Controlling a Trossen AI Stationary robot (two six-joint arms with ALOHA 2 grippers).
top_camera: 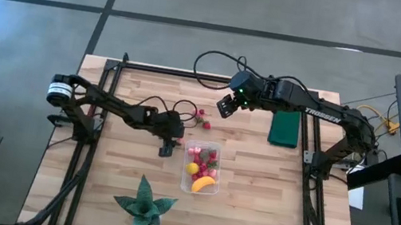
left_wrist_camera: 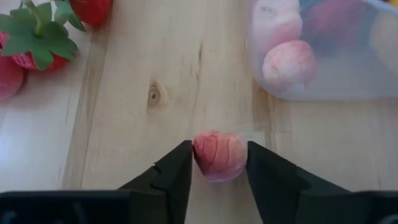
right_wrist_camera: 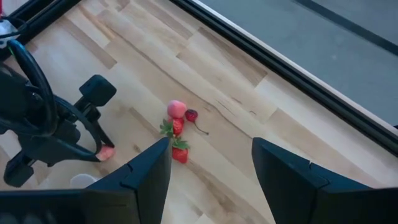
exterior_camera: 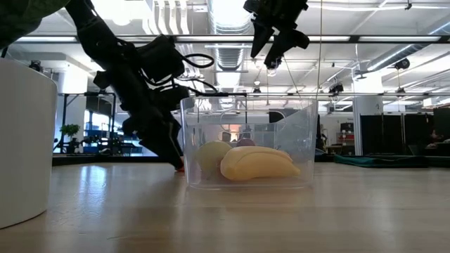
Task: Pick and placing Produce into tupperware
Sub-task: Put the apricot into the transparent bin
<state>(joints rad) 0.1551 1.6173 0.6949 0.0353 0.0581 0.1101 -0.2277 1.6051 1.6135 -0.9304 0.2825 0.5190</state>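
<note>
My left gripper [left_wrist_camera: 219,149] is down at the table just left of the tupperware [top_camera: 204,168], shut on a small pink strawberry-like piece [left_wrist_camera: 217,157]. The clear tupperware [exterior_camera: 246,140] stands on the wood and holds a banana [exterior_camera: 256,163], a lemon-like fruit [exterior_camera: 211,156] and several red and pink pieces [top_camera: 205,159]. A few more loose pieces [top_camera: 201,117] lie on the table beyond the left gripper. My right gripper [top_camera: 227,105] hangs open high above the table's far middle, with nothing between its fingers. My left gripper pinches the pink piece by its two opposite sides [left_wrist_camera: 200,155] between its two fingers [left_wrist_camera: 177,169]. The fingers slant down from the table's left side. The piece sits at table level [right_wrist_camera: 107,152], right beside the tupperware's left wall.
A dark green flat rectangle [top_camera: 284,128] lies at the far right. A green spiky-leaved plant [top_camera: 141,204] lies near the front edge, left of the tupperware. Black frame rails [top_camera: 95,112] run along both sides of the table. A white object [exterior_camera: 21,140] stands close to the low camera.
</note>
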